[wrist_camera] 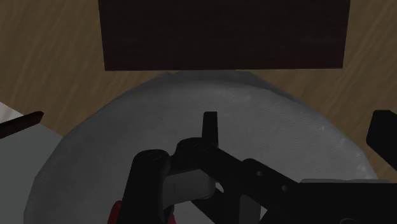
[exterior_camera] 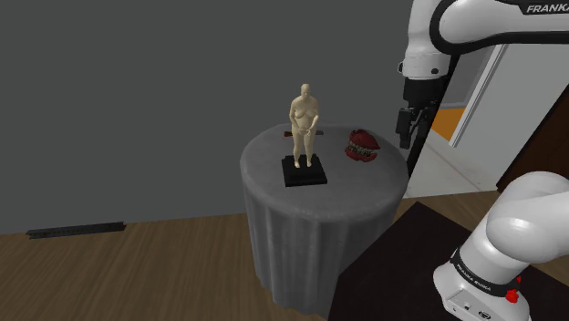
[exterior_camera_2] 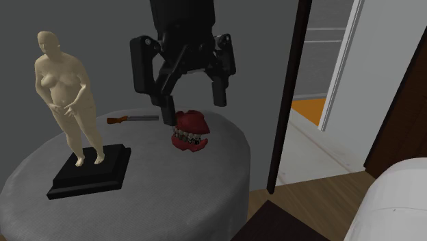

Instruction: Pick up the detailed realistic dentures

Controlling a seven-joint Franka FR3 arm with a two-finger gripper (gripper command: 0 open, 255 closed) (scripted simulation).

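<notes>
The dentures (exterior_camera: 362, 146) are a dark red set of gums with small teeth, resting on the round grey-covered table (exterior_camera: 319, 205) near its edge on the shoulder view's right. In the second exterior view the dentures (exterior_camera_2: 191, 134) lie just beyond the middle of the table (exterior_camera_2: 205, 198). My black gripper (exterior_camera_2: 193, 106) hangs open to the right of them in the shoulder view, touching nothing. From the shoulder view the gripper (exterior_camera: 407, 137) hovers at the table's right edge. A sliver of the red dentures (wrist_camera: 117, 212) shows in the wrist view beside the hand.
A cream figure statue (exterior_camera_2: 67, 96) on a black base (exterior_camera_2: 92, 171) stands mid-table, close to the dentures. A thin tool with a reddish handle (exterior_camera_2: 133, 119) lies behind them. A dark door frame (exterior_camera_2: 291, 96) and a lit doorway (exterior_camera: 474, 100) stand to the right. A dark table stands on the wooden floor.
</notes>
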